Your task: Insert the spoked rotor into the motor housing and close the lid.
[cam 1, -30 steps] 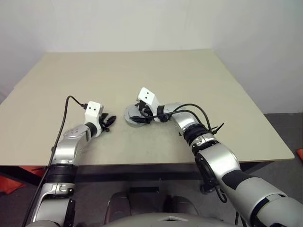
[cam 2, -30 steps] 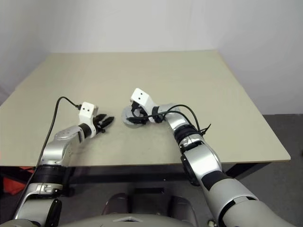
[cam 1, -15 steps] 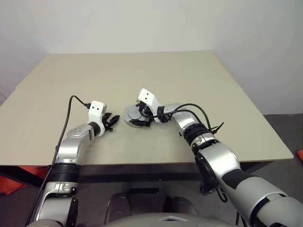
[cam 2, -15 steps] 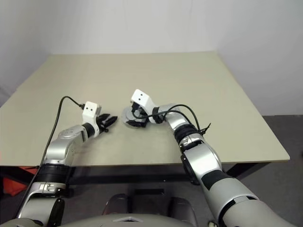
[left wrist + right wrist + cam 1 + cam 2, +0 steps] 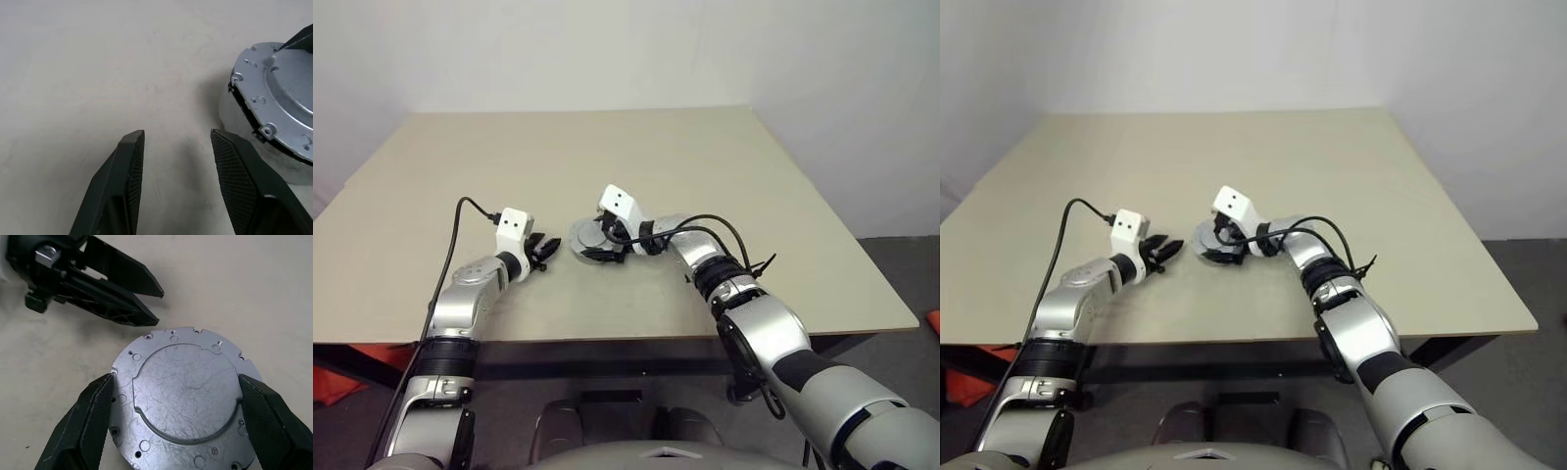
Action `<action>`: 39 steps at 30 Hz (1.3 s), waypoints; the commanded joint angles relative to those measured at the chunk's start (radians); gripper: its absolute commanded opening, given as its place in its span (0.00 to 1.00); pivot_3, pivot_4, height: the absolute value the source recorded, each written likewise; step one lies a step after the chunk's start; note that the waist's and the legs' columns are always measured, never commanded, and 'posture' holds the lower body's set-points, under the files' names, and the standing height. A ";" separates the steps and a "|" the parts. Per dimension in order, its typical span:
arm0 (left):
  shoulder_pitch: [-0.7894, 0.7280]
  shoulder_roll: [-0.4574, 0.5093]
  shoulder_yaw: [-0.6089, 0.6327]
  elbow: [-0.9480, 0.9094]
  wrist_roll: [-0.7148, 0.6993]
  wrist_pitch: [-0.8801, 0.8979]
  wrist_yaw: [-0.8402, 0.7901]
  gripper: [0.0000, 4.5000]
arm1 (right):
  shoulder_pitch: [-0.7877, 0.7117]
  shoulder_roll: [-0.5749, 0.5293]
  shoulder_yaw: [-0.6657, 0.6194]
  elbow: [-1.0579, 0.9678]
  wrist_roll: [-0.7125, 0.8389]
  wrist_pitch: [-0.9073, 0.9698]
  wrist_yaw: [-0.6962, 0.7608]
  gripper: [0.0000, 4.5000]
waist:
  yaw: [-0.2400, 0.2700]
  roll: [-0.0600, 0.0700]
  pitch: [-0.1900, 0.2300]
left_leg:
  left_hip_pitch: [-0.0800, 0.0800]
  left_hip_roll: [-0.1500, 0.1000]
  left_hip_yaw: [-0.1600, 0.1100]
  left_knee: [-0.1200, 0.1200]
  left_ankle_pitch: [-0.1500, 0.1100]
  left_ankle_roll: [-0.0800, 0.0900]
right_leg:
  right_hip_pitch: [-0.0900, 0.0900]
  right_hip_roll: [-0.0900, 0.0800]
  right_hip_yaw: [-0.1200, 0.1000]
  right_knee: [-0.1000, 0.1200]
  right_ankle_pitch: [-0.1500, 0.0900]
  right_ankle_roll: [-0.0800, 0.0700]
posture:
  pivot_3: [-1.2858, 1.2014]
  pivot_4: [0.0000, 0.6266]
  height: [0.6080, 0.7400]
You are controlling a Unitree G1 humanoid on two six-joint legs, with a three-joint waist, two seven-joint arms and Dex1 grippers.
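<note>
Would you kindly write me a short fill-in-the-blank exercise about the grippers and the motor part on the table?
1. The right gripper has one finger on each side of the round grey ____.
2. The left gripper, beside the motor housing, has its jaws ____ with nothing between them.
3. The lid lies ____ over the housing.

Missing words: lid; open; closed

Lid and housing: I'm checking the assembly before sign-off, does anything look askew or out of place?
Nothing stands out. The lid lies flat and closed over the motor housing on the table. The right gripper straddles the lid, jaws open; the left gripper waits beside it, jaws apart and empty.
</note>
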 commanded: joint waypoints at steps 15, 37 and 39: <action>-0.049 0.018 0.034 -0.013 -0.037 -0.002 0.002 0.51 | 0.018 0.037 -0.132 -0.204 0.248 0.210 0.267 1.00 | 0.003 0.000 0.000 | -0.029 0.002 0.001 0.003 -0.002 0.010 | -0.021 0.000 -0.005 -0.005 0.001 -0.002 | 0.52 0.00 1.00; -0.153 -0.064 0.116 -0.001 -0.191 0.087 0.004 0.51 | 0.010 0.039 -0.132 -0.190 0.239 0.186 0.166 1.00 | 0.023 0.000 0.000 | -0.023 0.002 0.001 0.004 0.000 0.001 | -0.015 0.000 -0.005 -0.004 0.002 -0.002 | 0.52 0.00 1.00; -0.168 -0.072 0.122 0.009 -0.212 0.106 0.001 0.51 | 0.009 0.039 -0.132 -0.186 0.238 0.181 0.158 1.00 | 0.023 0.000 0.000 | -0.023 0.002 0.001 0.004 0.000 0.001 | -0.015 0.000 -0.005 -0.004 0.002 -0.002 | 0.52 0.00 1.00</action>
